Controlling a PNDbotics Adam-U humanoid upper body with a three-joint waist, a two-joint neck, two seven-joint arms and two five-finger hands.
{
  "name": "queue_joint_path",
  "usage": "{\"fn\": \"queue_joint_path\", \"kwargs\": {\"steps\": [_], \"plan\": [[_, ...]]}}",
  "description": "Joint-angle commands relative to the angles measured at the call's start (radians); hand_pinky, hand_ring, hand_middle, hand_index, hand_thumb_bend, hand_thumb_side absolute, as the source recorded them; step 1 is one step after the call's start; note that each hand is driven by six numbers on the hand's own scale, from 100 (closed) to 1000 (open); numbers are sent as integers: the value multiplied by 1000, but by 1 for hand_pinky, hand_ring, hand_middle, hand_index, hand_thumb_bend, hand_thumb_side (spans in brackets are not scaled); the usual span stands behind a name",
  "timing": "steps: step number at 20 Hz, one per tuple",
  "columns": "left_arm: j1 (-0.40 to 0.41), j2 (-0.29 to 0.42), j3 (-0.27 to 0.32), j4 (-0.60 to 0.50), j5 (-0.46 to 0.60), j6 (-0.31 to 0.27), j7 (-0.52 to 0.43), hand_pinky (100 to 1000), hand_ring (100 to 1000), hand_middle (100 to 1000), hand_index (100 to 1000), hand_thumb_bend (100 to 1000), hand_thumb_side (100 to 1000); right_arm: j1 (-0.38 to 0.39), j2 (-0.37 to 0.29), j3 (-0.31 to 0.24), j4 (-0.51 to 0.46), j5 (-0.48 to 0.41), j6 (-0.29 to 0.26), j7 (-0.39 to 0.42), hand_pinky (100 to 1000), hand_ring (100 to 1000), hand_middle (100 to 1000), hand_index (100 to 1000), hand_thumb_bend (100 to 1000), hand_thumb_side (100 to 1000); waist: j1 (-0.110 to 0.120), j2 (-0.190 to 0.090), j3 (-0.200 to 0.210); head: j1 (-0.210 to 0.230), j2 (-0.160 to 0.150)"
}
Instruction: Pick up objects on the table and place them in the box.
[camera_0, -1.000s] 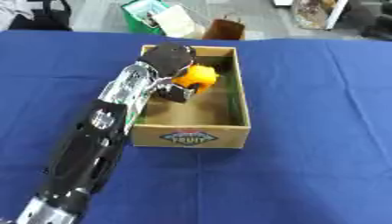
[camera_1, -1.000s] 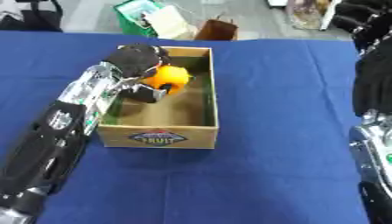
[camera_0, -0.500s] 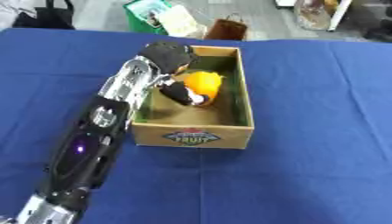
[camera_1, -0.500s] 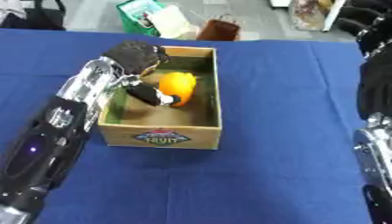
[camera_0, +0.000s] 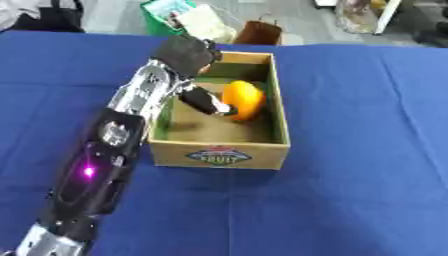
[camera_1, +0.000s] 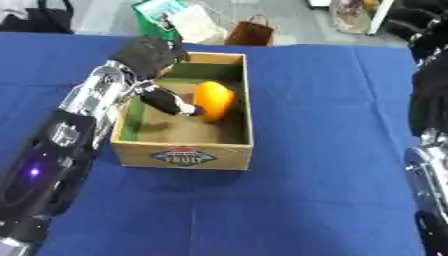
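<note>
We look down on a bench (camera_0: 367, 190) covered in blue cloth, with a cardboard box (camera_0: 219, 156) standing open near its middle, a printed fruit label on the wall facing us. Our left arm (camera_0: 114, 145) reaches in from the lower left, black with silver joints and a small purple light glowing on the forearm, and crosses the box's left wall. The left hand (camera_0: 185, 52) hangs over the far left corner of the box, its dark back turned toward us, and its fingers (camera_0: 208, 103) run down and to the right into the box, fairly straight. Their tips lie against the left side of an orange object (camera_0: 243, 99), rounded and somewhat elongated, which sits on the box floor toward the far right, close to the right wall. We see the fingers touching that object but not curled around it, so the hand reads as spread rather than closed on anything. The rest of the box floor, nearer to us, shows bare brown cardboard with a green lining along the inner left wall. In the right eye view our right arm (camera_1: 429, 165) shows along the right edge, dark above and silver below; its hand appears only in part. Beyond the far edge of the bench sit a green container (camera_1: 166, 17) and a brown paper bag (camera_1: 250, 33) on the floor.
</note>
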Motion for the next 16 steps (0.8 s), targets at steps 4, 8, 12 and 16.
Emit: {"fn": "queue_joint_path", "kwargs": {"steps": [4,8,12,16], "plan": [[46,72,82,-239,382,143,235,586,606,586,769,100,745,-2,-14,-18,-14,8,-5,-11,756,738,679,789,100,1000,0,-21,9,-27,4],[131,123,151,-432,749,273,337,569,577,565,791,100,771,-1,-18,-25,-14,11,-10,-19,755,738,679,788,100,1000,-5,-23,17,-47,6],[238,188,189,-624,1057,241,537,529,548,566,822,100,803,3,-26,-32,-14,16,-15,-27,754,737,680,788,100,1000,-14,-25,24,-65,-4],[313,242,213,-713,1229,154,655,523,548,572,824,100,805,5,-31,-37,-14,19,-22,-35,753,737,680,787,100,1000,-25,-29,32,-71,-11]]}}
